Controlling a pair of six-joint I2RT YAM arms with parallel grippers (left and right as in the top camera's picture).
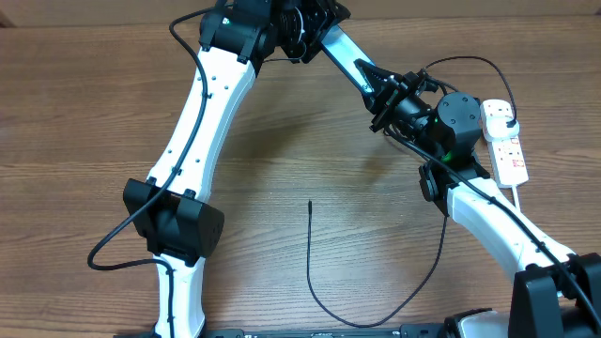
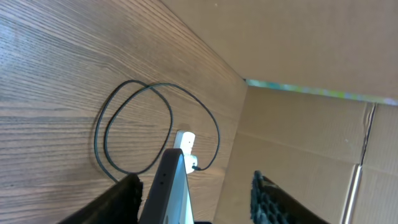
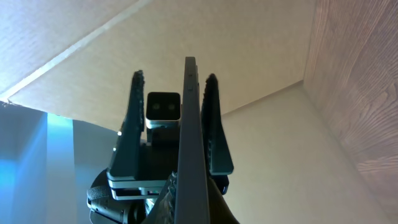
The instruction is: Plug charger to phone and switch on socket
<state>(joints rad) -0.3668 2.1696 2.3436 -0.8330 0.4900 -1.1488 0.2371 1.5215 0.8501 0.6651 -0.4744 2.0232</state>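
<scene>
The phone [image 3: 189,112] is seen edge-on and held roughly level in the air. My right gripper [image 3: 193,194] is shut on one end of it. My left gripper [image 2: 196,182] is open, with one finger on each side of the phone [image 2: 173,186], which sits close to the left finger. In the overhead view both grippers meet at the back right, the left gripper [image 1: 387,97] facing the right gripper [image 1: 418,105]. The charger cable [image 1: 312,272] lies on the table with its free tip [image 1: 310,203] at mid-table. The white socket [image 1: 510,155] lies at the right edge.
Brown cardboard walls [image 2: 298,50] close off the table behind the grippers. The charger cable loops on the wood [image 2: 134,124] and runs to the socket end [image 2: 185,142]. The left arm's black cord [image 1: 122,239] hangs at the front left.
</scene>
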